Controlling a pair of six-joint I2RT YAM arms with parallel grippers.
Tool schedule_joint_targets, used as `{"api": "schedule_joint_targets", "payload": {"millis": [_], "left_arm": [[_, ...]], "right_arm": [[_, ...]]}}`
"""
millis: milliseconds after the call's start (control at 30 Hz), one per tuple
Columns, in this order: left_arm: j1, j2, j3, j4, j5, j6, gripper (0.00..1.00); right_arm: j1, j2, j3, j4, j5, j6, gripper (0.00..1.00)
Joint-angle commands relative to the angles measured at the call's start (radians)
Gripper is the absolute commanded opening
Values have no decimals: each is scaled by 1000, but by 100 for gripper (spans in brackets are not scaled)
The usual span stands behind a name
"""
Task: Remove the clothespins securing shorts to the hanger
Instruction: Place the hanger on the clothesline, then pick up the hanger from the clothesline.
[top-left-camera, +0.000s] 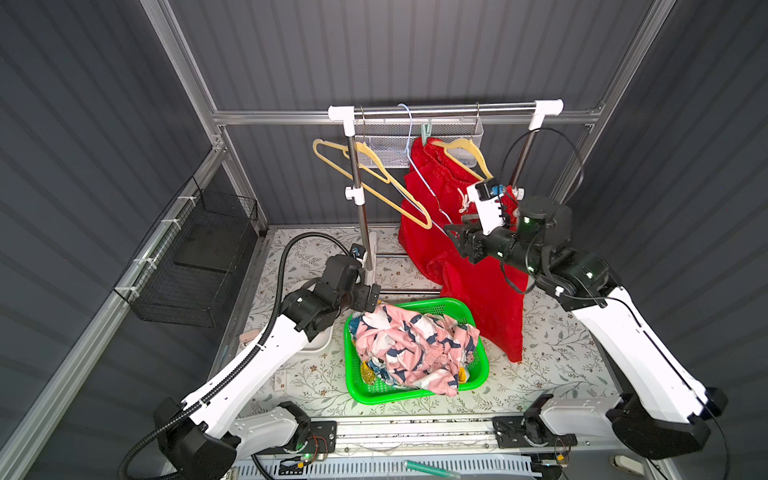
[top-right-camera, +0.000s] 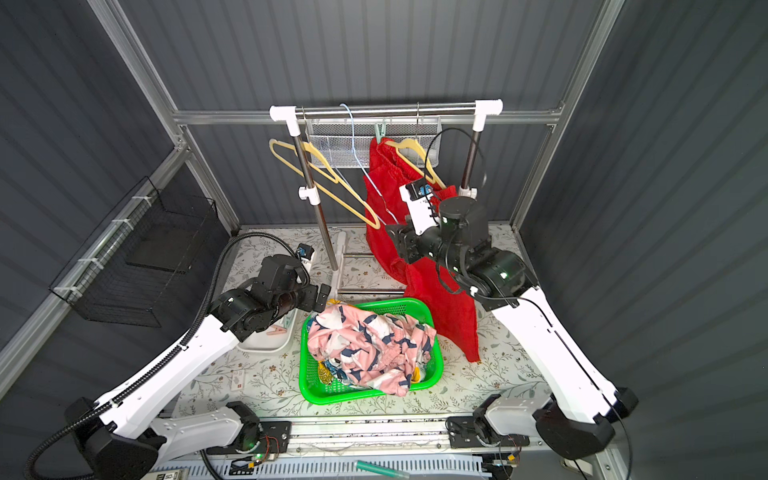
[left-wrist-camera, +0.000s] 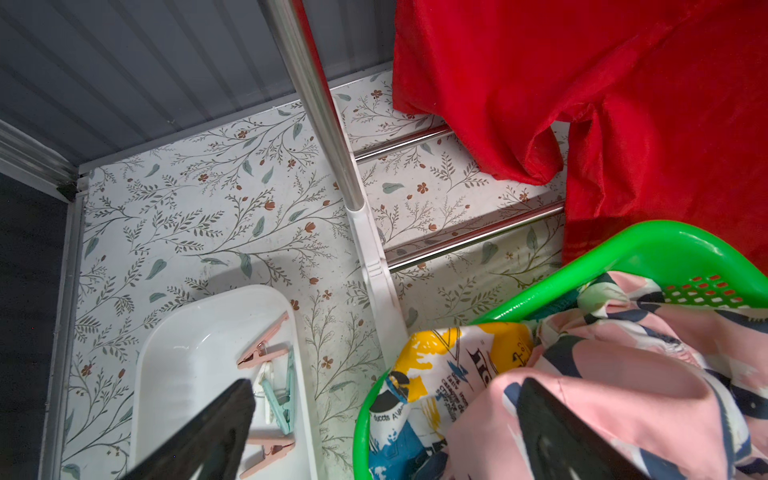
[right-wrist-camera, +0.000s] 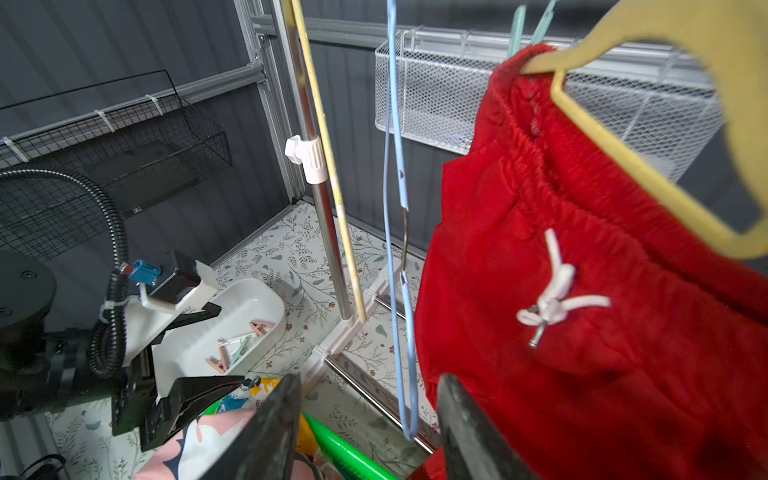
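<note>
A mint green clothespin (top-left-camera: 426, 134) is seen fastening the red shorts (top-left-camera: 486, 316) to a yellow hanger (top-left-camera: 461, 147) on the rail (top-left-camera: 444, 110); other clothespins (left-wrist-camera: 262, 347) lie in a white tray (left-wrist-camera: 187, 357). The left fingers (left-wrist-camera: 216, 432) and the right fingers (right-wrist-camera: 270, 432) are spread, nothing gripped.

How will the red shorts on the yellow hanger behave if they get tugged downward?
Probably floppy: the red shorts drape in soft folds. Likely light, since one mint clothespin seems to hold them on the yellow hanger. A tug may swing the hanger on its rail.
</note>
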Motion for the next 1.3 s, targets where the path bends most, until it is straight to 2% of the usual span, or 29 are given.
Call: {"api": "schedule_joint_targets", "payload": {"millis": [0,167,300,400,567,767,867,967,1267], "left_arm": [[2,-10,-24,26,33,46,100],[2,-23,-80,65,60,46,100],[1,-38,-110,86,80,55,100],[1,-55,-133,109,114,57,100],[2,-86,-156,140,178,70,100],[3,-159,-201,195,333,102,100],[2,-188,-216,217,413,117,100],[3,-208,-232,232,443,120,100],[2,-199,-223,217,445,124,100]], "right_arm": [[3,-101,-36,-20,86,-27,60],[-43,-228,-87,-80,169,-39,69],[-144,-262,-113,-110,137,-27,72],[-233,-287,-154,-91,56,-10,74],[-401,-293,-227,-31,-195,26,77],[-497,-283,-267,39,-388,14,77],[-516,-265,-274,75,-424,-15,75],[-521,-269,-306,148,-475,-34,73],[-521,-234,-318,225,-463,-67,51]]}}
